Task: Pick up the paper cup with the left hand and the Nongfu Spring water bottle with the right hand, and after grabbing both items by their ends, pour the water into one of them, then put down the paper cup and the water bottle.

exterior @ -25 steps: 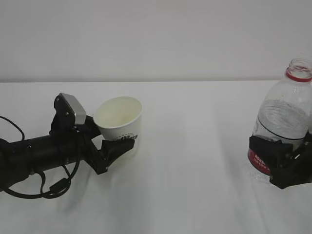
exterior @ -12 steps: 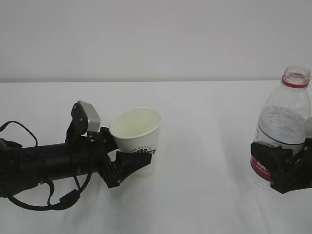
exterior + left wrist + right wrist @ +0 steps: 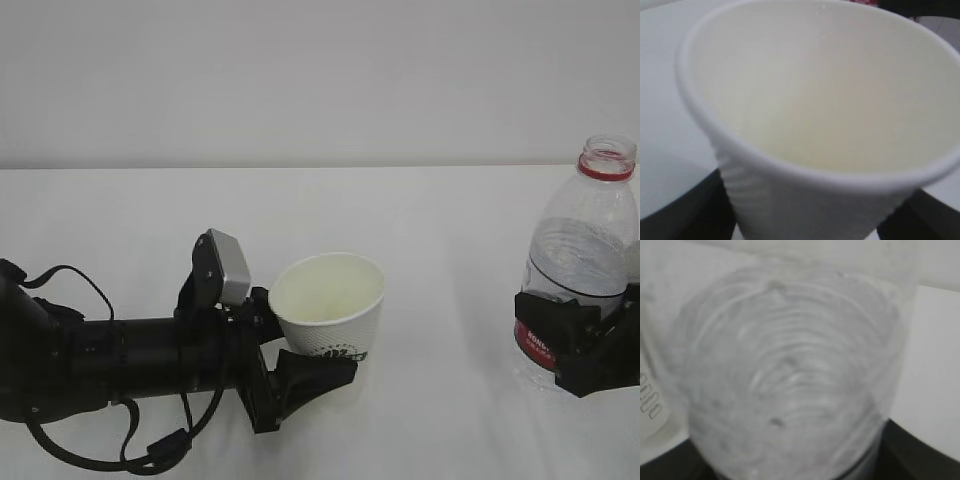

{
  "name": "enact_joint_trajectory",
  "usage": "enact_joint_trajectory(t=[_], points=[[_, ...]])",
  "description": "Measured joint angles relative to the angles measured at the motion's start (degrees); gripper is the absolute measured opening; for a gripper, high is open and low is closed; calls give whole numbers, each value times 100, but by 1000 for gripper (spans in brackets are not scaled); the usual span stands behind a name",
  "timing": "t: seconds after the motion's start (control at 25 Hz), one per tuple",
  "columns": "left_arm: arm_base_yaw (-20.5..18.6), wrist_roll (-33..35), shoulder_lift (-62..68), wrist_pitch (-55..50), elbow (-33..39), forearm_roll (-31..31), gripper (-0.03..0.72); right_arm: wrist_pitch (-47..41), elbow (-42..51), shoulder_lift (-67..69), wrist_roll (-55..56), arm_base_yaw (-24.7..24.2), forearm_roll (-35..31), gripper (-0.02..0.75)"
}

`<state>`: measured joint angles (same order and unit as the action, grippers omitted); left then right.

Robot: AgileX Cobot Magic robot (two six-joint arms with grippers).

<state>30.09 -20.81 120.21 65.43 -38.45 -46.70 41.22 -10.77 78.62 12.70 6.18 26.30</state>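
The white paper cup (image 3: 330, 310) with a dark green logo is held near its base by my left gripper (image 3: 310, 372), tilted slightly toward the camera. Its pale inside fills the left wrist view (image 3: 815, 100), with dark fingers (image 3: 685, 210) at the lower corners. At the right edge the clear Nongfu Spring water bottle (image 3: 585, 235), uncapped with a red neck ring, stands upright with my right gripper (image 3: 580, 345) shut round its red-labelled lower part. The bottle's ribbed body (image 3: 790, 375) fills the right wrist view. Whether water is in the cup, I cannot tell.
A white table (image 3: 440, 250) carries everything, and a plain pale wall rises behind it. The left arm's black body and cables (image 3: 90, 365) stretch along the lower left.
My left arm has carried the cup to the right and nearer the camera, toward the bottle. The bottle and right gripper have shifted only slightly.
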Motion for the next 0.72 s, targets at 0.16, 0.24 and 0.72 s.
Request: enact_joint_trajectory(t=[0.16,0.24,0.72], points=[[200,0,0,0,0,0,558,0,0,0,0,0,0,449],[264,0,0,0,0,0,558,0,0,0,0,0,0,449],[491,0,0,0,-292,2,558,260,0,0,0,0,0,449]])
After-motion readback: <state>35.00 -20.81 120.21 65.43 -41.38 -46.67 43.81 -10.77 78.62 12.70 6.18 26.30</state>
